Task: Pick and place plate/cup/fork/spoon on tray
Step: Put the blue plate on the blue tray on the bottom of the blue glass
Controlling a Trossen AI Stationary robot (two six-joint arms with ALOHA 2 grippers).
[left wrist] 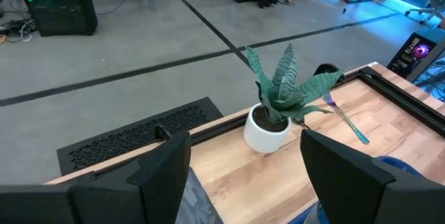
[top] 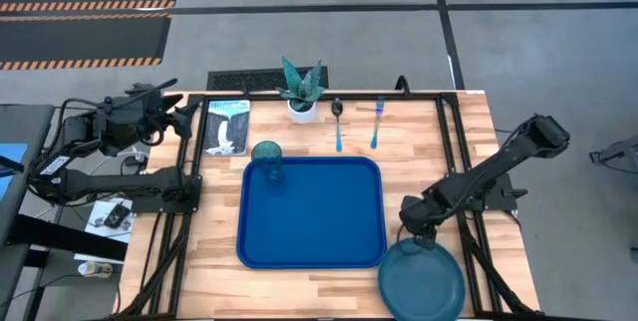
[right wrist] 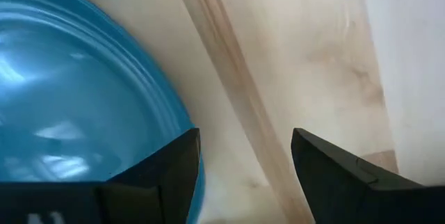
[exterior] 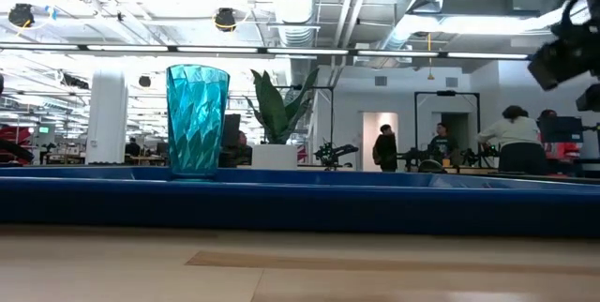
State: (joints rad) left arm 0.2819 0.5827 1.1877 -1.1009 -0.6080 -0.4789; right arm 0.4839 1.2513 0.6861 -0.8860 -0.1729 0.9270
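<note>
**With the plate off the tray, the right gripper hangs at its rim**

While the left arm waits folded beyond the table's left edge, its gripper (left wrist: 243, 175) spread wide with nothing between the fingers, the right arm reaches in from the right side. The right gripper (top: 423, 238) hangs over the far rim of the plate (top: 422, 279), fingers apart; the wrist view shows one finger over the plate's edge and the other over bare wood.

The plate lies on the table (top: 419, 152) at its near right corner, just beside the tray (top: 311, 213) but outside it. The cup (top: 267, 157) stands upright inside the tray's far left corner. The spoon (top: 338, 122) and fork (top: 377, 120) lie side by side on the wood beyond the tray, close to a potted plant (top: 302, 90). A booklet (top: 227, 126) lies left of the plant.
</note>
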